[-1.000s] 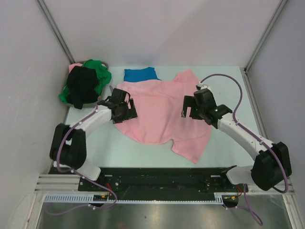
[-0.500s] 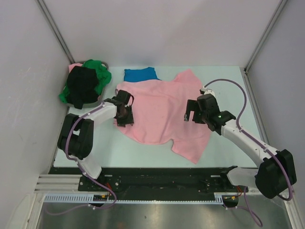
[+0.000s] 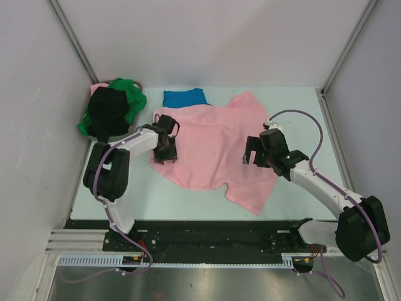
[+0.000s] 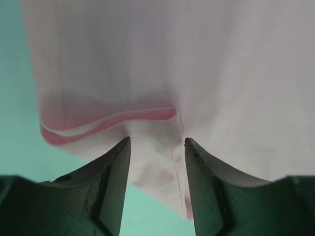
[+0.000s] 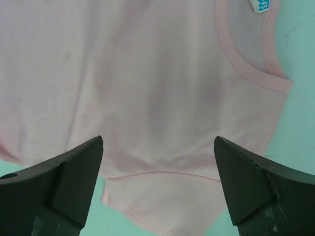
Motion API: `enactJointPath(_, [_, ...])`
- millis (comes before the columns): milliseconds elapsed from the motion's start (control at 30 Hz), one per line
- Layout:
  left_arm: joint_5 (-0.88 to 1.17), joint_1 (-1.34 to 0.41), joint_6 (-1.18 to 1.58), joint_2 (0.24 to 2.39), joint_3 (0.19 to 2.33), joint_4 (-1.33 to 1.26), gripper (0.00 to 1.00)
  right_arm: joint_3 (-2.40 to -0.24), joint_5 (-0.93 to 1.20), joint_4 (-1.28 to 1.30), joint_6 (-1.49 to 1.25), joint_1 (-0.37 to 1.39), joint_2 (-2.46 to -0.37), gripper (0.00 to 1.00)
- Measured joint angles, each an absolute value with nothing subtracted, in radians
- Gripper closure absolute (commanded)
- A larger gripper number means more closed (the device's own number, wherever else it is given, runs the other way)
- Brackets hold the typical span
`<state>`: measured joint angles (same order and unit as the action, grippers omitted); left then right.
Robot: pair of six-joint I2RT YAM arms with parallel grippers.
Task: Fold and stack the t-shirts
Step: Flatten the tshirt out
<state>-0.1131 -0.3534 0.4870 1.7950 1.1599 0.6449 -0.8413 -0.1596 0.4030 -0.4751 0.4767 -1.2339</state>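
Observation:
The light pink t-shirt (image 3: 213, 144) lies spread out in the middle of the table. My left gripper (image 3: 166, 150) sits low at its left edge. In the left wrist view that left gripper (image 4: 157, 140) has its jaws half narrowed, astride a corner of the pink t-shirt (image 4: 152, 167) that lies flat between them, unpinched. My right gripper (image 3: 254, 153) hovers wide open over the shirt's right side, above a sleeve (image 5: 162, 201) and beside the collar (image 5: 246, 73). A folded blue t-shirt (image 3: 185, 98) lies at the back. The green t-shirt (image 3: 133, 94) and black t-shirt (image 3: 108, 113) are heaped at back left.
The grey basket (image 3: 142, 86) at the back left holds the green and black heap. White walls close in on the left, back and right. Teal table surface (image 3: 125, 188) shows in front of the pink shirt.
The left gripper has narrowed its jaws and lowered at the shirt's left edge. The right gripper has moved a little nearer, still wide open.

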Motion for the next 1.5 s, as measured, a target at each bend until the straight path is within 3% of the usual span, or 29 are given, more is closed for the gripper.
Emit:
enactJointPath(100, [-0.131, -0.359, 0.487, 1.815, 1.198, 0.657, 0.50, -0.829, -0.154, 0.398, -0.475, 0.468, -1.224, 0.00])
enactJointPath(133, [-0.135, -0.361, 0.487, 1.821, 1.207, 0.659, 0.55, -0.825, -0.151, 0.394, -0.475, 0.466, -1.221, 0.00])
enactJointPath(167, [-0.140, -0.365, 0.487, 1.826, 1.214, 0.661, 0.70, -0.820, -0.149, 0.390, -0.475, 0.463, -1.217, 0.00])
enactJointPath(300, [-0.152, -0.375, 0.480, 1.845, 1.219, 0.666, 0.99, -0.805, -0.141, 0.381, -0.475, 0.455, -1.211, 0.00])
enactJointPath(633, [-0.174, -0.387, 0.471, 1.844, 1.203, 0.667, 0.99, -0.772, -0.104, 0.367, -0.477, 0.448, -1.200, 0.02])
enactJointPath(667, [-0.179, -0.387, 0.471, 1.826, 1.189, 0.670, 0.95, -0.770, -0.100, 0.367, -0.477, 0.448, -1.195, 0.02])
enactJointPath(733, [-0.188, -0.389, 0.476, 1.774, 1.152, 0.673, 0.77, -0.766, -0.086, 0.368, -0.476, 0.448, -1.181, 0.02])
enactJointPath(800, [-0.202, -0.391, 0.491, 1.687, 1.102, 0.685, 0.75, -0.766, -0.069, 0.365, -0.474, 0.451, -1.174, 0.02])
enactJointPath(1000, [-0.199, -0.392, 0.593, 1.388, 0.868, 0.649, 0.75, -0.766, -0.038, 0.368, -0.465, 0.471, -1.168, 0.04])
enactJointPath(1133, [-0.181, -0.393, 0.701, 1.273, 0.711, 0.639, 0.86, -0.760, -0.028, 0.373, -0.453, 0.487, -1.162, 0.04])
enactJointPath(1233, [-0.173, -0.393, 0.764, 1.209, 0.627, 0.642, 0.84, -0.751, -0.030, 0.388, -0.449, 0.503, -1.151, 0.04])
enactJointPath(1433, [-0.181, -0.396, 0.751, 1.188, 0.703, 0.666, 0.91, -0.738, -0.044, 0.400, -0.448, 0.511, -1.106, 0.04])
enactJointPath(1500, [-0.192, -0.397, 0.728, 1.239, 0.793, 0.669, 1.00, -0.738, -0.044, 0.399, -0.449, 0.511, -1.101, 0.04])
